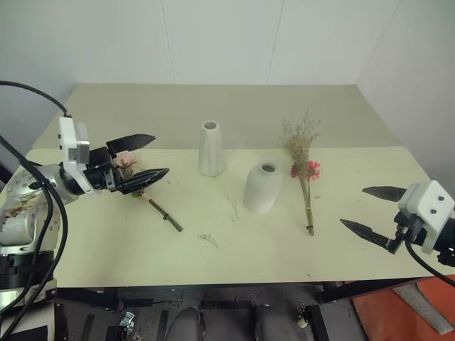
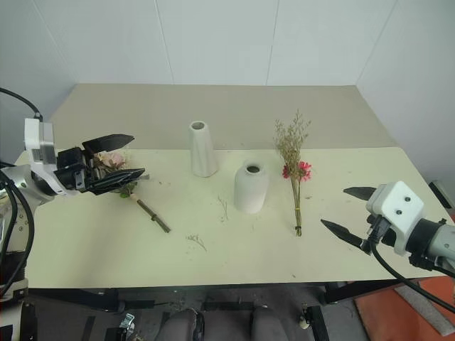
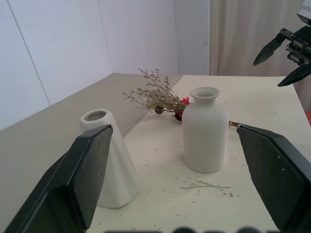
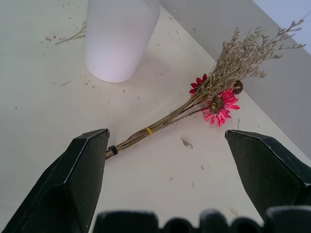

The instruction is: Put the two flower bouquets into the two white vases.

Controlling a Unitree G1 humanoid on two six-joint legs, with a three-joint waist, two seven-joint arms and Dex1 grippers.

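On the bench (image 1: 106, 249) the tall vase (image 1: 211, 148) and the round vase (image 1: 262, 188) are stood near each other. The daisy bunch (image 1: 304, 170) is laid just right of the round vase; the rose bunch (image 1: 146, 195) is laid at far left. The left gripper (image 1: 146, 162) is held above the roses, the right gripper (image 1: 373, 211) right of the daisies, both with jaws spread wide and empty.

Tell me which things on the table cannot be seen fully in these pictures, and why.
- Rose bouquet: head views, flowers mostly behind the open left claw.
- Round vase: right wrist view, top cut by the picture edge.
- Tall vase: left wrist view, one side hidden by a claw finger.
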